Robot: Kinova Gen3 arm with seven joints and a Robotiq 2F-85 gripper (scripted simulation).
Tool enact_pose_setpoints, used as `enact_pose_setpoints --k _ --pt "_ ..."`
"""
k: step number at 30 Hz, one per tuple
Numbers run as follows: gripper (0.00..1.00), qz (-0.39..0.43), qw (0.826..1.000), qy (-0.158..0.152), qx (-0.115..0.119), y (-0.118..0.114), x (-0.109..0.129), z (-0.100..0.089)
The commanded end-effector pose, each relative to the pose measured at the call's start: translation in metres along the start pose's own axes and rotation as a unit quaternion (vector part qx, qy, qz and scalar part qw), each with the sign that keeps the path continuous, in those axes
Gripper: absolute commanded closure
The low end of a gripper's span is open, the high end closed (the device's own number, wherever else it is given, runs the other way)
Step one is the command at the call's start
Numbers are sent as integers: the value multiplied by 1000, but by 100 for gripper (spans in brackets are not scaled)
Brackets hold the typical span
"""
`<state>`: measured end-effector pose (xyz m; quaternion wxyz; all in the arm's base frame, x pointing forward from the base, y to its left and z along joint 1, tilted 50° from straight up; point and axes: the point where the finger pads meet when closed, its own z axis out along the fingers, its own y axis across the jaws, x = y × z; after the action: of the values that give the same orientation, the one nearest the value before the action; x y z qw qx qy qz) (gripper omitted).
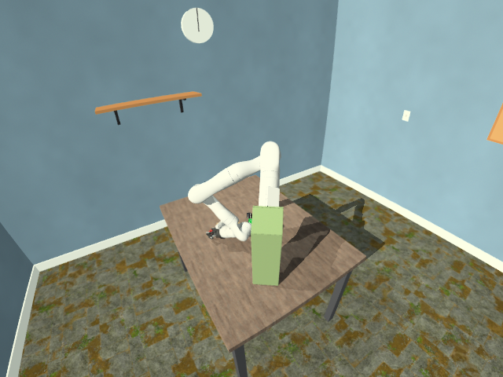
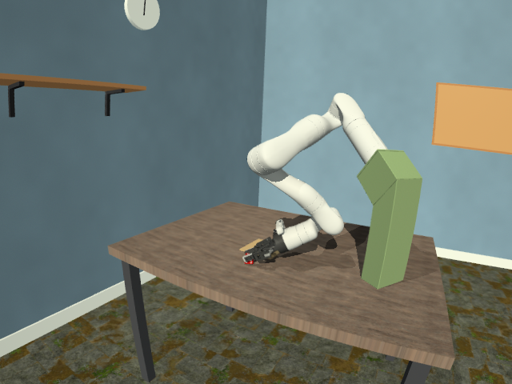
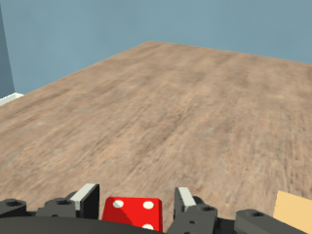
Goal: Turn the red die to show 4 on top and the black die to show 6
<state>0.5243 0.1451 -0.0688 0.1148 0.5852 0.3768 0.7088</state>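
The red die (image 3: 132, 212) sits between the fingers of my gripper (image 3: 136, 203), which lies low and nearly level over the wooden table. The fingers stand apart from the die, with a gap on its right side, so the gripper is open. The die's visible face shows white pips, partly cut off by the frame edge. In the top and exterior views the red die (image 2: 249, 262) is at the gripper's tip (image 2: 253, 257). A corner of the tan mat (image 3: 293, 213) shows to the right, apart from the die. The green die (image 1: 250, 221) and the black die (image 1: 248, 214) peek out behind the arm.
A tall green box (image 2: 390, 218) stands on the table to the right of the arm, and the arm hides part of the mat area in the top view (image 1: 266, 245). The table's front edge is close to the gripper in the exterior view.
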Motion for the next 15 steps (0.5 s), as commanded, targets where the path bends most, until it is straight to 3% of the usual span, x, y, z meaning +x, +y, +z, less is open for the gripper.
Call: enact_pose_setpoints --k 1,15 --pt "54 -1 1000 -2 2 -1 -1 -8" --pt "54 -1 1000 -2 2 -1 -1 -43"
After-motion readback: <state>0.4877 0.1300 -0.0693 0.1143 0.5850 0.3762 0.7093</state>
